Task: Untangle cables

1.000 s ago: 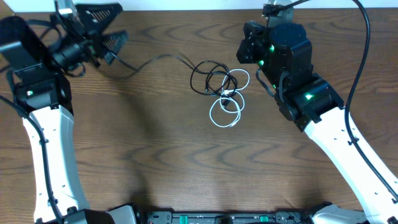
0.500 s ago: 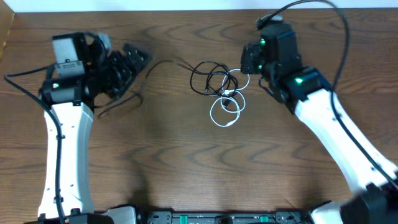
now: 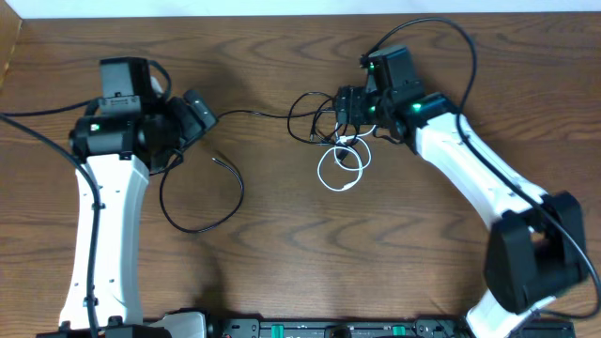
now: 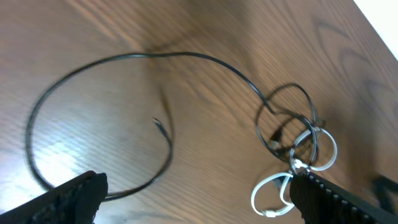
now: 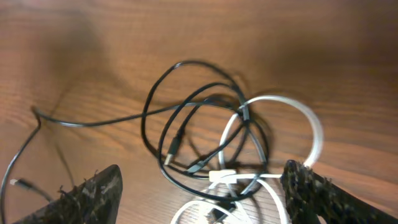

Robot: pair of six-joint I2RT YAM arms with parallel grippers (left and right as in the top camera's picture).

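Note:
The cables form a knot (image 3: 324,117) of black loops with a white cable (image 3: 340,169) coiled just in front of it. One long black cable (image 3: 202,228) runs left from the knot and curls into a wide loop on the table, ending at a free plug (image 3: 217,159). My left gripper (image 3: 191,124) stands open above that loop (image 4: 186,56), nothing between its fingers (image 4: 68,199). Directly over the knot (image 5: 205,130) hovers my right gripper (image 3: 346,111), open, with its fingers (image 5: 87,196) on either side of the knot and the white cable (image 5: 305,118) by the right one.
The wooden table (image 3: 310,253) ends at a pale strip along the far edge (image 3: 282,7). An equipment rail (image 3: 329,329) lines the near edge. A thick black robot wire (image 3: 441,26) arcs above the right arm.
My right gripper has opened and moved left over the knot. The left arm swung down and toward the near edge, and the long black cable now lies in a loop on the table.

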